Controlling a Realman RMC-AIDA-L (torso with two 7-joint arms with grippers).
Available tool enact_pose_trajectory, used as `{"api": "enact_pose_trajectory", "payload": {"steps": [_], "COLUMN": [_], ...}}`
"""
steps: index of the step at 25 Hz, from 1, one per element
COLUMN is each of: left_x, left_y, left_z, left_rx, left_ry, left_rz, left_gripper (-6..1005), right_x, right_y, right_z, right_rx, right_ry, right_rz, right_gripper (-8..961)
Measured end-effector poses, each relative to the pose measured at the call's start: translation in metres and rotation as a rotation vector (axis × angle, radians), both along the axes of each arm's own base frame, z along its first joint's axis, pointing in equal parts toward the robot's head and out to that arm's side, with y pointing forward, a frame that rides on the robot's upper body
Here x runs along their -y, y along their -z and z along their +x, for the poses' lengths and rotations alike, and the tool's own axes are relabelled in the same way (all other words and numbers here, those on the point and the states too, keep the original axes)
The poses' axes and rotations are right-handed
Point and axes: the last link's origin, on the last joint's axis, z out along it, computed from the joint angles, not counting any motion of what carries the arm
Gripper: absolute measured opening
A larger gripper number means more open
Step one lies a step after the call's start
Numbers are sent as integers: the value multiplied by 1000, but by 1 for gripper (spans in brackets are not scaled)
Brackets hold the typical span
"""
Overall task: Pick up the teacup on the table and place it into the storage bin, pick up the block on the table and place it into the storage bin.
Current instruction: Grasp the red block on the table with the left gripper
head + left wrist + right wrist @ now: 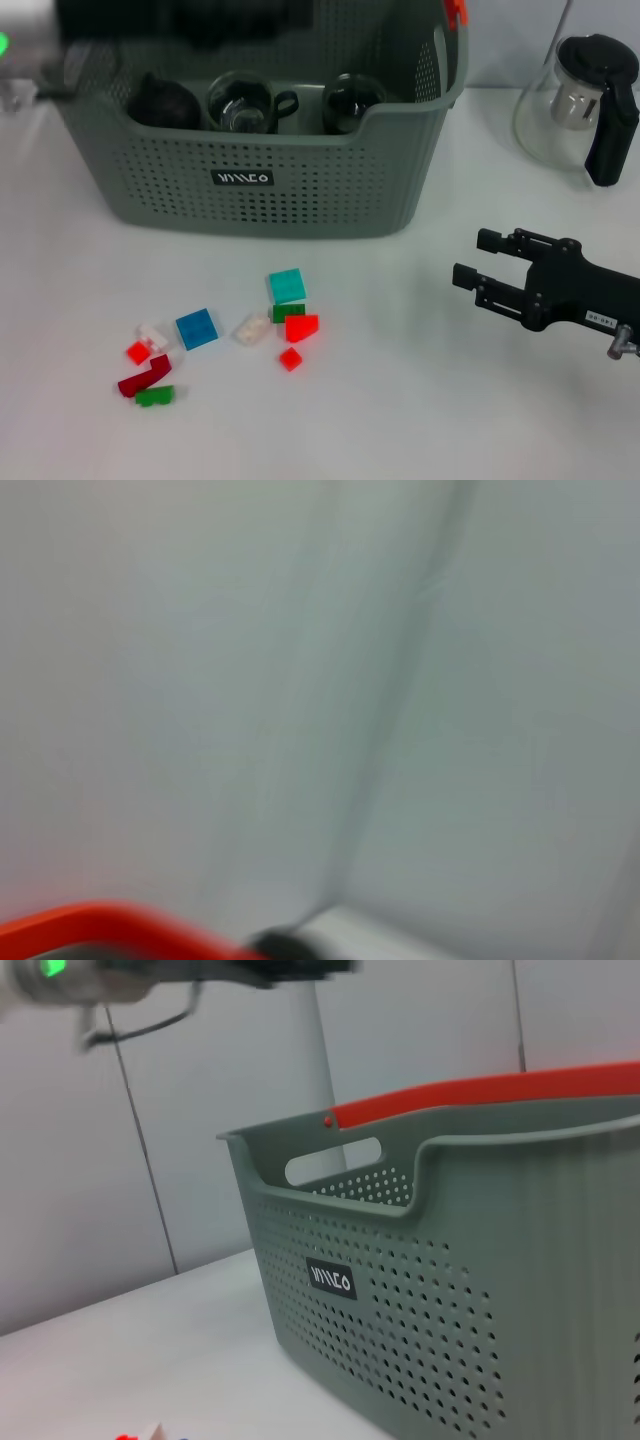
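- My right gripper (468,258) is hovering low over the white table (420,400), to the right of the blocks, its two black fingers spread apart and gripping nothing.
- My left arm is reaching in above the back of the large grey-green perforated plastic storage bin (300,190); only a dark blur of it is showing in the head view — I cannot tell whether that gripper is open or closed.
- The bin is standing at the far side of the table, its small black label (243,178) facing me, an orange handle clip (457,10) at its right end.
- Inside the bin, a black teapot and two glass cups are sitting in a row: the teapot at the left (165,100), one cup in the middle (245,103) and one at the right (352,100).
- The small plastic blocks are lying loose on the table in front of the bin: a teal square block (286,285), a blue square one (196,328), a red one (301,327) — and several smaller red, green and white pieces around them.
- A clear glass teapot with a black lid and handle (585,100) is standing at the far right, well apart from the bin.
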Motion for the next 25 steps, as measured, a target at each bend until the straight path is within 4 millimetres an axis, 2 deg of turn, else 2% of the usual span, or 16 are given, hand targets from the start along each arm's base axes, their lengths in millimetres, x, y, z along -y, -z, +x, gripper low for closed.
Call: {"api": "enact_pose_trajectory", "payload": {"steps": [4, 7, 11, 19, 25], "left_x": [39, 64, 88, 106, 118], "left_y": [0, 5, 11, 21, 38], "left_z": [-27, -49, -78, -107, -121], "left_rx": [25, -54, -154, -192, -276], "left_ry": [101, 90, 43, -62, -80], "left_rz": [-39, -95, -88, -9, -105], "left_gripper": [635, 632, 630, 627, 627], "right_x": [-1, -1, -1, -1, -1], "right_y": [-1, -1, -1, 0, 2], "right_z": [-1, -1, -1, -2, -2], "right_rx": [-2, -3, -6, -8, -8], "right_ry": [-5, -6, -2, 3, 6], "right_rz": [1, 3, 0, -2, -4], "right_gripper": [646, 646, 645, 644, 645]}}
